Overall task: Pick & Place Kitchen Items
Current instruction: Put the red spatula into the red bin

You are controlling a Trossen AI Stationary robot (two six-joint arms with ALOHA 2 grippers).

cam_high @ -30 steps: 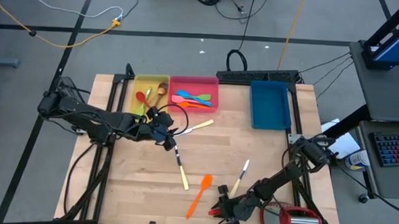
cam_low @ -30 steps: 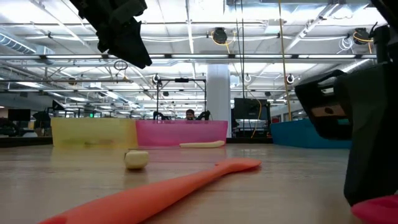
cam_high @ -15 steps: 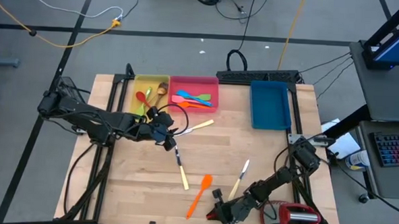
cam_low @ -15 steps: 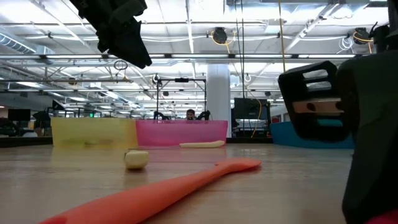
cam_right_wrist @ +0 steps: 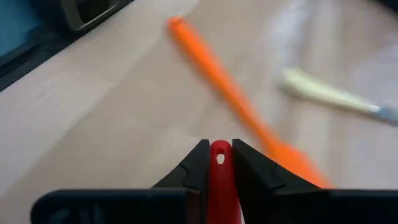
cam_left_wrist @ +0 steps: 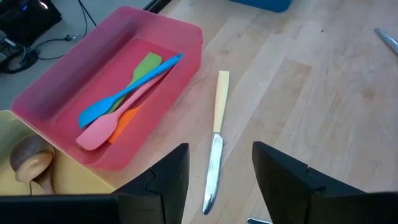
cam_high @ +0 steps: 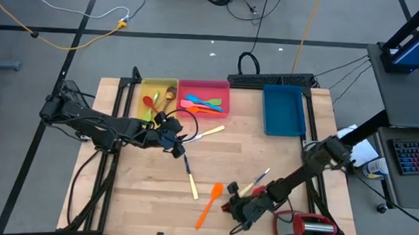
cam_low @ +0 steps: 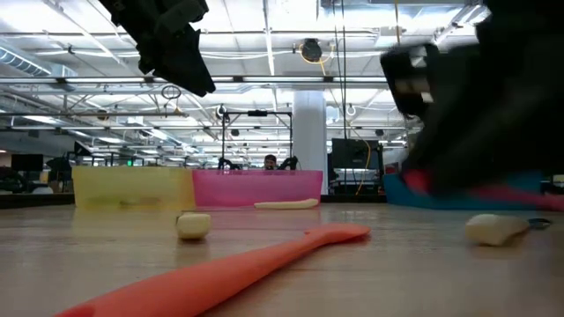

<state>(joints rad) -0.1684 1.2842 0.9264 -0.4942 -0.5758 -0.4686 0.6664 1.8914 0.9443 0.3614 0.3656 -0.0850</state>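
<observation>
Red utensil [cam_right_wrist: 220,180] clamped lengthwise in right pincer [cam_right_wrist: 219,163].

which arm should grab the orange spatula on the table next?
Left, probably. The left gripper is open and empty near the pink tray, up-table of the orange spatula. The right gripper is right beside it but already shut on a red utensil.
</observation>
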